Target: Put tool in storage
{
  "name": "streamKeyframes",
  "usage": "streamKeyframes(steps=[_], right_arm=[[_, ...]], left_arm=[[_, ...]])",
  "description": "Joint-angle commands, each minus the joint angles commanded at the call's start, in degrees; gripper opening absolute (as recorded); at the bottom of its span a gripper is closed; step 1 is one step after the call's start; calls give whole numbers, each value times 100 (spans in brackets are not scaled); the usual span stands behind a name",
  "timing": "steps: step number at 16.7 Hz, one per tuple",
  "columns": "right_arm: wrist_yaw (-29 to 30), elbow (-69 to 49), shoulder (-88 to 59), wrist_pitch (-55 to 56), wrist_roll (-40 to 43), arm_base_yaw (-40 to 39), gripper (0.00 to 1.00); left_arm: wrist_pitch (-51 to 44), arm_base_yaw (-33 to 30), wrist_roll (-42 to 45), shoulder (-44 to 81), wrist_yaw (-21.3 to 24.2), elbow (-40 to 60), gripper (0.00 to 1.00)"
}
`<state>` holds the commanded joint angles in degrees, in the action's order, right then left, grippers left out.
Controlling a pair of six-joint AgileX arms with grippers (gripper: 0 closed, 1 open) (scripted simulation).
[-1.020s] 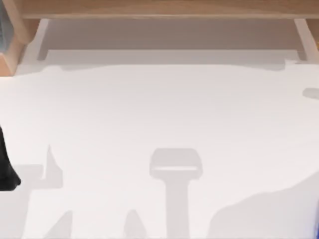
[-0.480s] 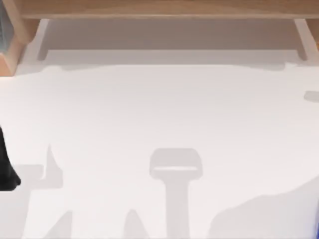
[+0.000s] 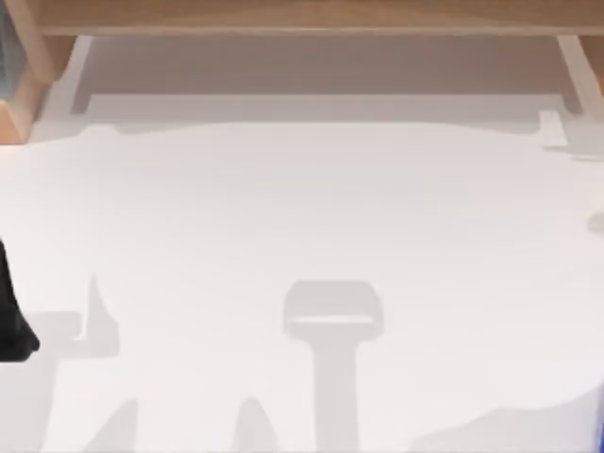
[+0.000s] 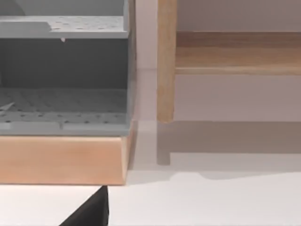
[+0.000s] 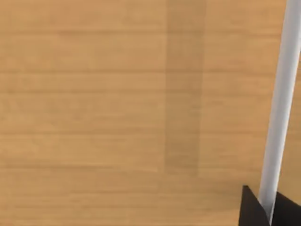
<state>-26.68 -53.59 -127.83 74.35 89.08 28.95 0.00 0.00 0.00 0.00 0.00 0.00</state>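
The tool is the slanted bar in my right gripper. The storage (image 4: 66, 122) is a grey cabinet with perforated shelves on a wooden base, and its corner sits at the table's far left (image 3: 8, 57). In the left wrist view a black pointed piece of my left gripper (image 4: 89, 214) pokes in just in front of that base. A black shape (image 3: 14, 321) at the table's left edge belongs to my left arm. My right gripper (image 5: 268, 212) appears as dark tips close to a wooden panel (image 5: 117, 108), around the slanted white bar (image 5: 280, 103).
A wooden shelf (image 3: 302, 17) spans the back of the white table (image 3: 302, 208), standing on wooden legs (image 3: 576, 66). A wooden post (image 4: 165, 61) stands beside the cabinet. Grey shadows lie across the table's front. A blue sliver (image 3: 600, 429) marks the right front corner.
The large shadow at the table's front right has shrunk toward the corner. The small shadow at the right edge has slid nearer, and a new one has appeared by the right shelf leg. The left arm has not moved.
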Motion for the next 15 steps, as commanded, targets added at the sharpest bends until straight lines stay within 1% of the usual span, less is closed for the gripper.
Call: streamKeyframes(steps=[5, 11, 15], right_arm=[[-23, 70, 25, 63, 4, 24, 0], [-428, 1226, 472, 705, -18, 411, 0], [-501, 1380, 552, 819, -10, 480, 0]], left_arm=[[0, 0, 0, 0, 0, 0, 100], [0, 0, 0, 0, 0, 0, 100], [0, 0, 0, 0, 0, 0, 100]])
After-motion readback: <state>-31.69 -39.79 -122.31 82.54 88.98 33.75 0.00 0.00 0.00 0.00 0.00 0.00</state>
